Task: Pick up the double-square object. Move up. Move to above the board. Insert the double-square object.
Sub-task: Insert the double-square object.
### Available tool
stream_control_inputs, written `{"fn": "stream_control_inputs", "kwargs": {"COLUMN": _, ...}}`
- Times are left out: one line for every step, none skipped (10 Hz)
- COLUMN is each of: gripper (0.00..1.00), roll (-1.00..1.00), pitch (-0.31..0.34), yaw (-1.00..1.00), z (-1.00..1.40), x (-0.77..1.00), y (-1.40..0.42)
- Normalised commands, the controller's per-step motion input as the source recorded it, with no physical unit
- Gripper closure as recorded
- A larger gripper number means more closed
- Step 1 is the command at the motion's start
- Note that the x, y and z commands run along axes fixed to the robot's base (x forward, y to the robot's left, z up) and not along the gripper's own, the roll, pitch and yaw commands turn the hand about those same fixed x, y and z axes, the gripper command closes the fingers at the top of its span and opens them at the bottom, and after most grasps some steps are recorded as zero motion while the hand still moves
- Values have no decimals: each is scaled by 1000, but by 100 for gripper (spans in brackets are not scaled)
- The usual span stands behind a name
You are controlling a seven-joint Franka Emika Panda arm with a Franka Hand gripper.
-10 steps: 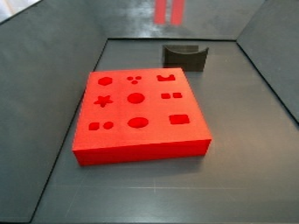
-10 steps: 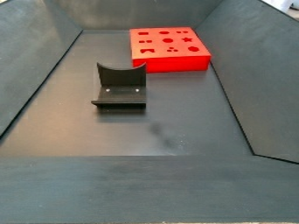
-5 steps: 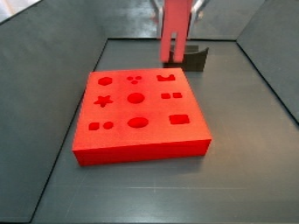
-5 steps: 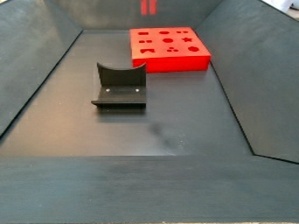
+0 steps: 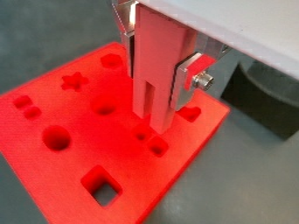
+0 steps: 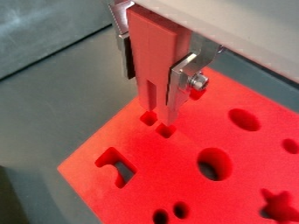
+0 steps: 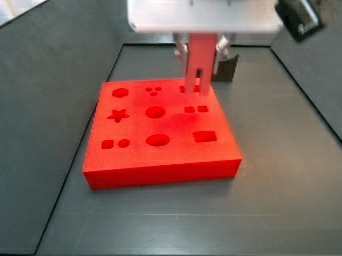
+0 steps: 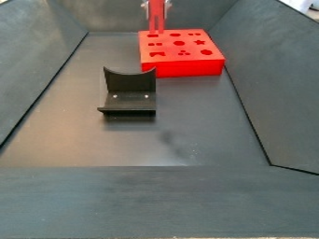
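Red double-square object [image 6: 156,66] sits clamped between the gripper [image 6: 155,63] fingers, its two legs just above the board [image 7: 134,165]; contact cannot be confirmed. Upper gripper is cropped at frame top. Fixture [image 8: 127,91] stands well apart, lower left.

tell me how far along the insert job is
Done: the peg is picked up, clamped between the gripper fingers, and carried over the board.
In hand: in both wrist views its two prongs hang just above the board's pair of small square holes, roughly lined up.
Left: lowering it in and letting go. The dark U-shaped block sits apart on the floor, not involved.
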Motion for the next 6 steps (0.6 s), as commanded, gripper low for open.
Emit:
{"fn": "stream_control_inputs", "kwargs": {"gripper": 100, "roll": 0, "pitch": 0, "yaw": 0, "z": 0, "x": 91, "y": 23}}
{"fn": "stream_control_inputs", "kwargs": {"gripper": 100, "roll": 0, "pitch": 14, "yaw": 0, "z": 0, "x": 0, "y": 9}}
{"fn": "stream_control_inputs", "kwargs": {"gripper": 100, "roll": 73, "pitch": 0, "yaw": 60, "z": -346, "x": 0, "y": 0}}
{"fn": "stream_control_inputs", "kwargs": {"gripper": 100, "roll": 143, "pitch": -17, "yaw": 100, "z": -483, "x": 0, "y": 0}}
{"fn": "stream_control_inputs", "kwargs": {"gripper": 100, "roll": 156, "pitch": -31, "yaw": 151, "z": -554, "x": 0, "y": 0}}
{"fn": "stream_control_inputs", "kwargs": {"gripper": 100, "roll": 157, "pitch": -67, "yaw": 186, "z": -620, "x": 0, "y": 0}}
